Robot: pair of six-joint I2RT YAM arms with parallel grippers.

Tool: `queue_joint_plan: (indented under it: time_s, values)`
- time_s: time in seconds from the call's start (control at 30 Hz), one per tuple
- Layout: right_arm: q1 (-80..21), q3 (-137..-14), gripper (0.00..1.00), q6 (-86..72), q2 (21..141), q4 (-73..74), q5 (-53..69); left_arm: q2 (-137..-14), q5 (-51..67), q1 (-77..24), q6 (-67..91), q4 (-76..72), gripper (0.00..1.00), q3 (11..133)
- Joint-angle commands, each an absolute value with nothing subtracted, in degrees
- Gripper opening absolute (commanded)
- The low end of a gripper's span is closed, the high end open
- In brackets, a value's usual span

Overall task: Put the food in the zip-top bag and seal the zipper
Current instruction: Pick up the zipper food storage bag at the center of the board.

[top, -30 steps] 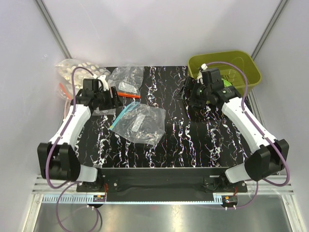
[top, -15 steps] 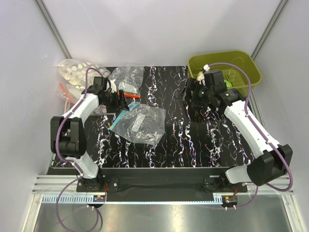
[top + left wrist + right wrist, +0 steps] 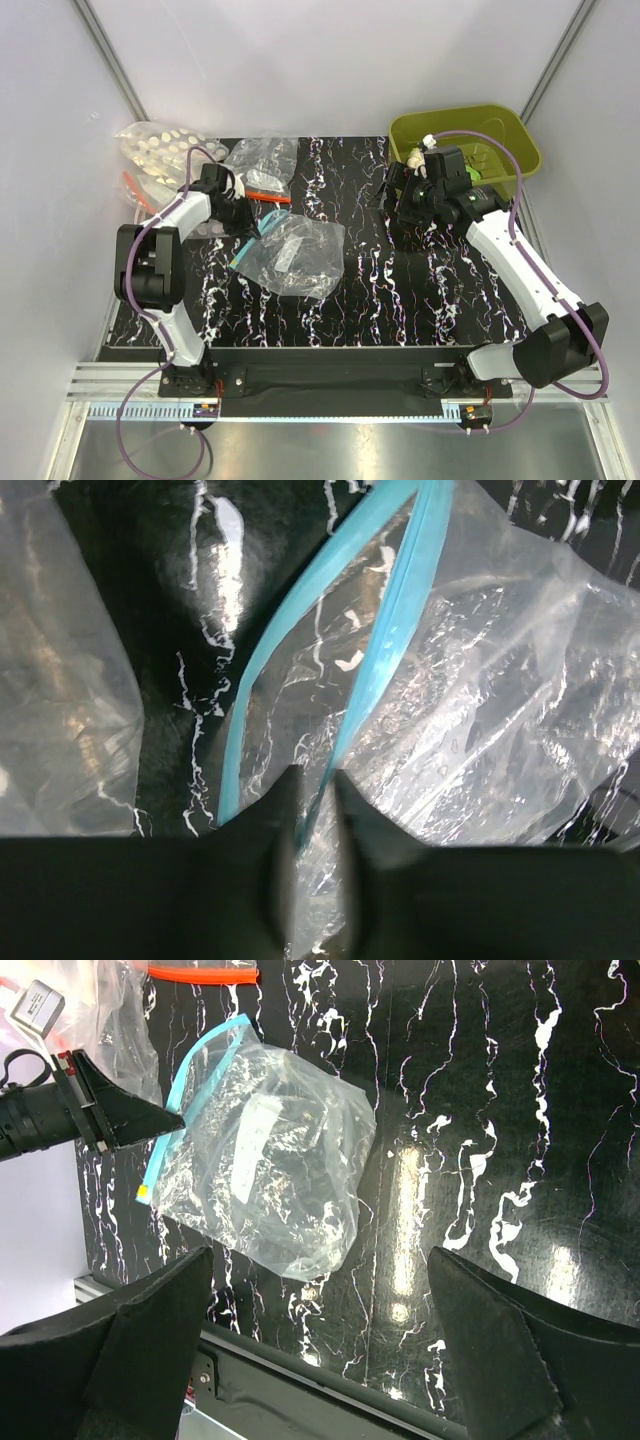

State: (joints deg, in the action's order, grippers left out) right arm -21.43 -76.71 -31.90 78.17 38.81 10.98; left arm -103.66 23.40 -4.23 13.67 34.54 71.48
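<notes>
The zip-top bag lies crumpled on the black marbled table, left of centre, and it looks empty. Its teal-blue zipper splits into two strips, so the mouth stands apart. My left gripper is shut on the right-hand strip near the middle of the mouth; from above the left gripper sits at the bag's upper left. My right gripper hangs wide open with nothing between its fingers, and from above the right gripper is right of the bag. I see no food clearly; the right arm covers much of the bin.
A lime-green bin stands at the back right corner. A clear bag with a red-orange strip lies behind the left gripper. A bag of white round pieces rests off the table's back left. White walls close in on both sides.
My left gripper has moved right to the bag's mouth and shut on one zipper strip. The left arm has reached lower. The right arm has barely shifted.
</notes>
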Motion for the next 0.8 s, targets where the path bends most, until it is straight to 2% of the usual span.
queue_joint_plan:
  time_s: [0.0,0.03,0.2,0.37,0.63,0.77]
  values:
    - [-22.0,-76.5,0.95,-31.1,77.3,37.5,9.6,-99.2,27.2,-4.0,13.9,32.8,0.10,70.3]
    - [-22.0,-76.5,0.95,-31.2,77.4,37.5,9.8,-98.1,27.6,-4.0,14.6,32.7,0.00,70.1]
    - [-22.0,-77.3,0.92,-31.7,79.0,37.1,12.6,-89.6,25.9,-6.7,15.8,32.3,0.00,69.9]
    - [-22.1,-80.9,0.86,-32.3,82.4,36.7,19.5,-83.6,10.5,-14.7,14.1,34.4,0.00,74.3]
    - [-23.2,-89.7,0.82,-34.9,88.9,38.8,22.0,-78.9,-16.2,-27.1,10.1,37.7,0.00,79.7]
    - [-23.5,-89.6,0.79,-35.9,89.7,36.8,24.3,-79.9,-23.6,-33.7,8.2,38.8,0.00,80.9]
